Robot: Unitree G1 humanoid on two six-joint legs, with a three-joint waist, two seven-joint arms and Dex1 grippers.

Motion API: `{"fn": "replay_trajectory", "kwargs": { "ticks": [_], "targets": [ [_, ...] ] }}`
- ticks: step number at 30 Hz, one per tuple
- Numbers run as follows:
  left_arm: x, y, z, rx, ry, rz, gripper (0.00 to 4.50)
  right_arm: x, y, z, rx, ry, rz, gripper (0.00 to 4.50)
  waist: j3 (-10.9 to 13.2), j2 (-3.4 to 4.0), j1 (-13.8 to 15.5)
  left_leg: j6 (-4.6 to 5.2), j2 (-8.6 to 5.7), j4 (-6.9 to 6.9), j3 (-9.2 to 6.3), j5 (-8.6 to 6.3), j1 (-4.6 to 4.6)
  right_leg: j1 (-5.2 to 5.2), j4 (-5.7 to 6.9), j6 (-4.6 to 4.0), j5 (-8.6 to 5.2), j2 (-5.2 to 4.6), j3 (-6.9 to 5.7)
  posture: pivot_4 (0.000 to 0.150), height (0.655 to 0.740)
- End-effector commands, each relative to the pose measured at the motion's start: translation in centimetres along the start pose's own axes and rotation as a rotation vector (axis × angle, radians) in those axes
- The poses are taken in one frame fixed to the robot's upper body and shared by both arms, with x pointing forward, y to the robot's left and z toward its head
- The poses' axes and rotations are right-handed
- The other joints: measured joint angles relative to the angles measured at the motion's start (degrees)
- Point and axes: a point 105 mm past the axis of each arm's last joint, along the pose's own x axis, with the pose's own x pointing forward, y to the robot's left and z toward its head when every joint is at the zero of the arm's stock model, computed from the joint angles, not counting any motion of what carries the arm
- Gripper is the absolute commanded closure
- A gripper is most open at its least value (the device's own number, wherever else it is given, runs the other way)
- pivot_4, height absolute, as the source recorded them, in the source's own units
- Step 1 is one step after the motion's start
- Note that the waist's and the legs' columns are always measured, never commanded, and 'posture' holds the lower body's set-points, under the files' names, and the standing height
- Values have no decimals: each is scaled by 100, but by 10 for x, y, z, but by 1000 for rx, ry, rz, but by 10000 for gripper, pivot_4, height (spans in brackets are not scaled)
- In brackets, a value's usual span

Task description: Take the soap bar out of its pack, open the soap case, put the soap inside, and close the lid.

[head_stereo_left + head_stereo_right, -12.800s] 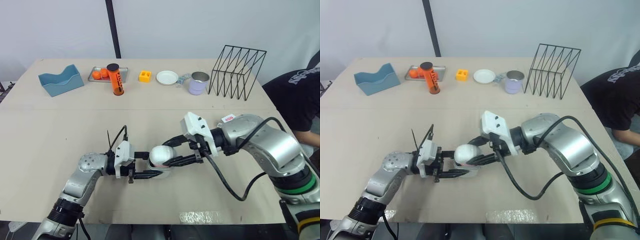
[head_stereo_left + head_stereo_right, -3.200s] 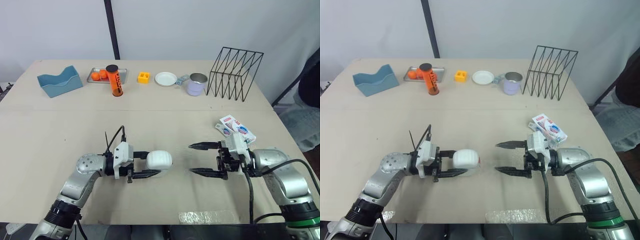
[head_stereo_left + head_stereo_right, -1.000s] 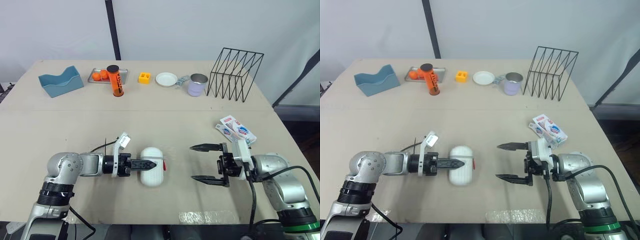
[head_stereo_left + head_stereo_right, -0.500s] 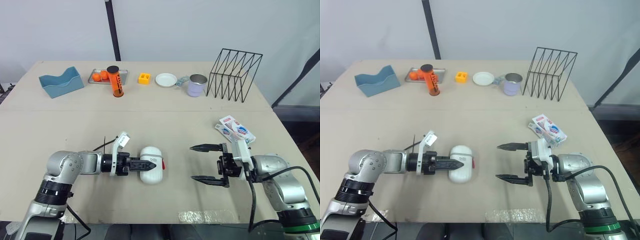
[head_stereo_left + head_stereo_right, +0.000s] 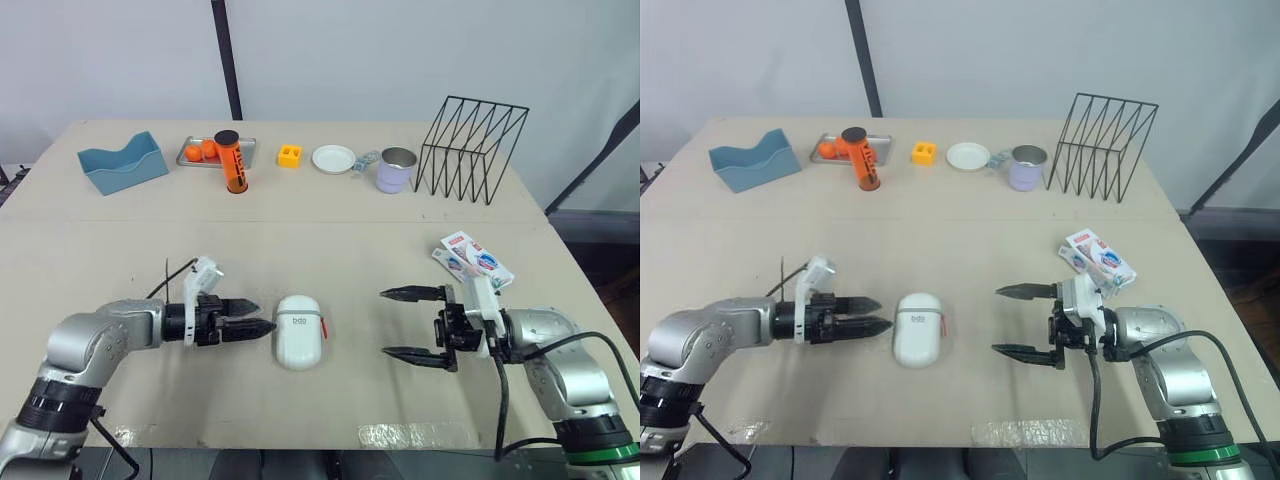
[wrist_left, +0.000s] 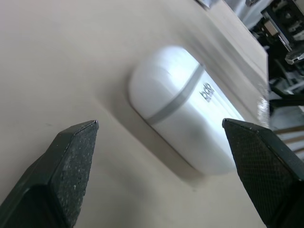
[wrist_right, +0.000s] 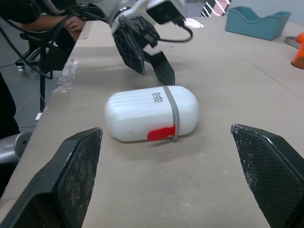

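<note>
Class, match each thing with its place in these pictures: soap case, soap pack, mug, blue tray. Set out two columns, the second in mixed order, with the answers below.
Things
1. soap case
2. soap pack
3. mug
4. blue tray

Places
A. right beside the wire rack
B. at the far left corner of the table
C. closed, lying at the near middle of the table
D. near the table's right edge

Pairs: 1-C, 2-D, 3-A, 4-B.
</note>
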Motion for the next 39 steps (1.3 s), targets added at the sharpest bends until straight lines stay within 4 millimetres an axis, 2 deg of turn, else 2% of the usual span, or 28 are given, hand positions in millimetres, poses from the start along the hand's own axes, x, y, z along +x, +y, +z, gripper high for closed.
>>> {"fn": "replay_trajectory", "kwargs": {
  "ticks": [1,5,7,9,12,19,39],
  "targets": [
    [-9,5,15,138,-69,80,553,-4,-4,1,-23,-6,-50,0,0,0,1,0,0,-1,0,0,0,0,-1,0,0,0,0,1500,7400],
    [-9,6,14,148,-74,82,553,-4,-4,1,-25,-5,-53,0,1,0,0,0,-1,-2,1,0,-2,0,-4,0,0,-2,0,1500,7400],
    [-26,22,8,291,-146,319,553,-7,-5,-13,1,-31,-191,0,-7,-3,-9,0,-1,-3,1,0,-2,-1,-5,0,0,-1,0,1500,7400],
    [-36,27,4,356,-180,432,553,-9,-5,-20,8,-40,-259,0,-10,-9,-8,2,6,-25,8,-5,6,2,-28,-19,11,-2,10,1500,7400],
    [-44,29,0,387,-208,506,553,-14,-6,-25,6,-43,-309,0,-1,1,5,-4,3,-24,8,-3,-17,-22,-24,-40,22,-4,8,1500,7400],
    [-52,31,-6,442,-246,636,553,-18,-6,-36,2,-34,-359,0,-2,0,3,-12,3,-25,10,4,-2,-7,-27,-5,13,-2,9,1500,7400],
    [-42,16,-24,372,-231,637,553,-21,-13,-43,-3,-63,-482,0,-2,1,2,-12,3,-26,9,4,-1,-5,-25,-8,15,-1,8,1500,7400]
  ]
}}
